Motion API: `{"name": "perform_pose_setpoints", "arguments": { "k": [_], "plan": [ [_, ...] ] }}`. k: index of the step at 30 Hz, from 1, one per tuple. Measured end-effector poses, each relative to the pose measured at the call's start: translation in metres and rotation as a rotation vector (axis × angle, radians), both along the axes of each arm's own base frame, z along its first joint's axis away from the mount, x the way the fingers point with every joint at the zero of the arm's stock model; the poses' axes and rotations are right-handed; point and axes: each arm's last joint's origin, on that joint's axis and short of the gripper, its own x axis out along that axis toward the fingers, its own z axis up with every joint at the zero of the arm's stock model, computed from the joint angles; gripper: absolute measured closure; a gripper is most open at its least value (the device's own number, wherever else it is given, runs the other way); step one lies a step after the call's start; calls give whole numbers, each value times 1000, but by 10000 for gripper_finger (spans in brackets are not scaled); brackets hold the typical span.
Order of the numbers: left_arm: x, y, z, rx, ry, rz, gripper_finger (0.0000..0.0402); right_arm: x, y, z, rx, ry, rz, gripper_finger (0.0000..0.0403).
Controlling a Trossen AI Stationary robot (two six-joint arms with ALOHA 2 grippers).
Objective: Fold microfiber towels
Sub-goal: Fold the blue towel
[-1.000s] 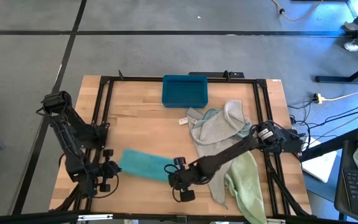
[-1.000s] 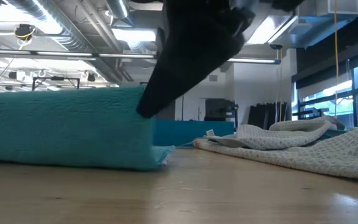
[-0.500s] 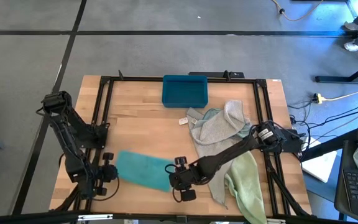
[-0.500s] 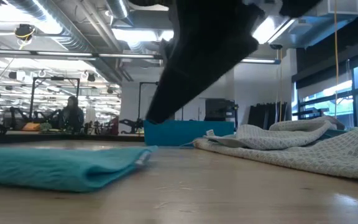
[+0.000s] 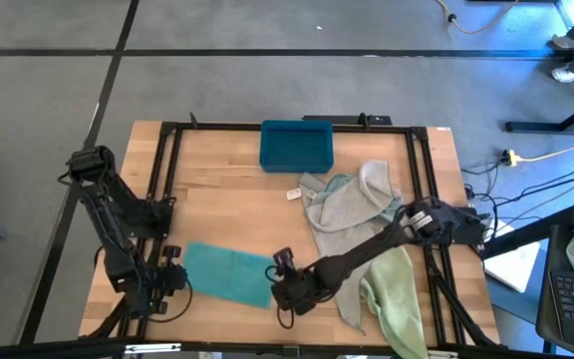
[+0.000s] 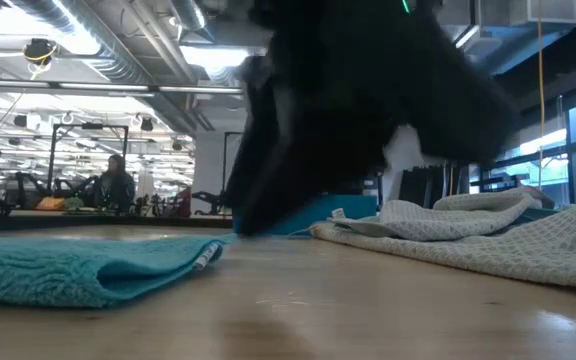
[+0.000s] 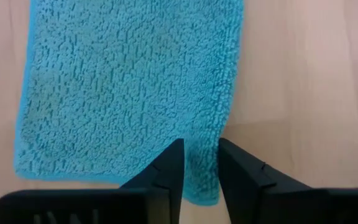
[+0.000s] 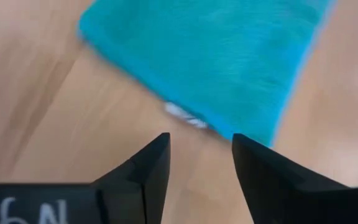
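Teal towel [image 5: 229, 273] folded flat near front edge; heap [image 5: 352, 204] apparently unfolded. Left gripper [image 7: 199, 167] narrowly parted, right gripper [image 8: 199, 163] wider, both empty.

I count one folded teal towel [image 5: 229, 273] lower left of centre and three loose towels heaped at the right: grey-beige [image 5: 352, 204], pale blue [image 5: 338, 183], pale green [image 5: 395, 299]. One blue bin [image 5: 296, 146] sits top centre.

On the wooden worktop [image 5: 227, 209], the folded teal microfiber towel [image 5: 229, 274] lies at the front; the rigid teal-blue plastic bin [image 5: 296, 146] sits behind it, the heap of pale cloths [image 5: 352, 204] to its right, a hand at each end.
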Motion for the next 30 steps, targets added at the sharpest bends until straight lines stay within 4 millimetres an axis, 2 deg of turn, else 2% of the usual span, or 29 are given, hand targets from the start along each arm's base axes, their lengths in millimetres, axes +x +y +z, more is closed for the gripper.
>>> {"name": "perform_pose_setpoints", "arguments": {
  "k": [3, 8, 12, 16, 24, 30],
  "plan": [
    [-1, 1, 0, 14, 6, 0, 303, 2, 5, -14, -124, 4, 112, 227],
    [-1, 4, -1, 38, 15, 1, 293, 2, 8, -19, -322, -42, 150, 228],
    [-2, 6, -1, 64, 31, 1, 287, 6, 11, -15, -288, -63, 222, 229],
    [-3, 8, -1, 70, 39, 20, 287, 8, 13, -25, -279, -39, 294, 230],
    [-5, 13, -1, 119, 57, 54, 288, 15, 13, -25, -276, -100, 331, 230],
    [-2, 15, -1, 123, 59, 74, 288, 23, 5, -33, -243, -101, 330, 230]
  ]
}}
